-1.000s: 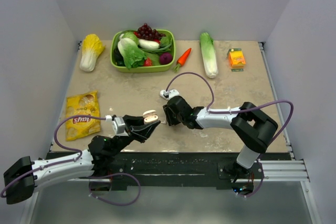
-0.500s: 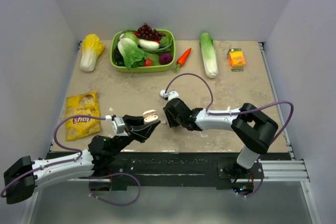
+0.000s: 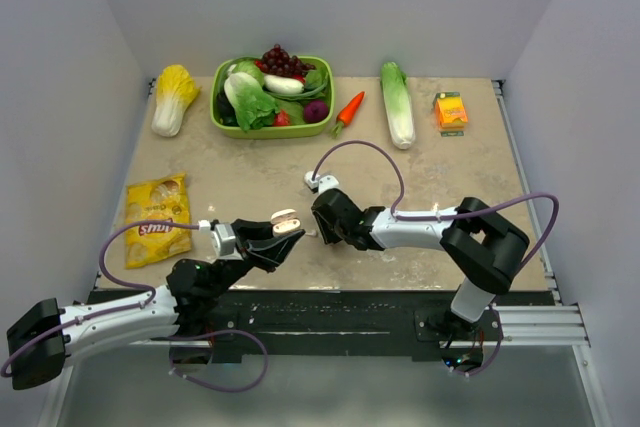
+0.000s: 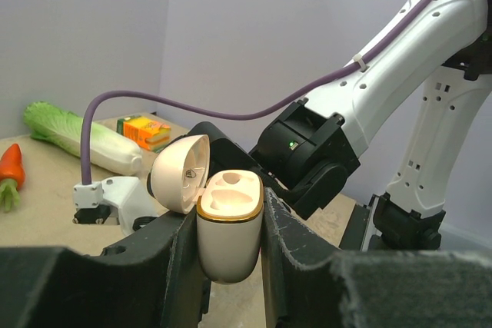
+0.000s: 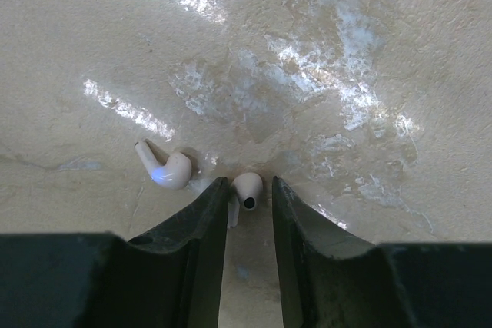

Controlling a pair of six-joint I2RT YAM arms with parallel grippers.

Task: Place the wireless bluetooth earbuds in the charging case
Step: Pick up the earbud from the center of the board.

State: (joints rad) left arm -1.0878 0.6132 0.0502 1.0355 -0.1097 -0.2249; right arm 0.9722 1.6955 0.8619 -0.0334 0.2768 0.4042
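Note:
My left gripper (image 3: 284, 229) is shut on the white charging case (image 3: 286, 220) and holds it upright above the table's front edge. The left wrist view shows the case (image 4: 228, 232) between the fingers (image 4: 173, 266), with its lid (image 4: 181, 173) hinged open and both wells empty. My right gripper (image 3: 322, 220) is low on the table just right of the case. In the right wrist view its open gripper (image 5: 250, 183) straddles one earbud (image 5: 247, 187) lying on the table, with a gap at the right finger. The second earbud (image 5: 169, 170) lies just left of the left finger (image 5: 196, 228).
A green basket (image 3: 218, 119) of vegetables stands at the back. Beside it are a yellow cabbage (image 3: 174, 97), a carrot (image 3: 348, 109), a long green cabbage (image 3: 398, 102) and an orange box (image 3: 451, 110). A yellow chips bag (image 3: 157, 217) lies at the left.
My right gripper has edged slightly left. The left gripper and the case have held still.

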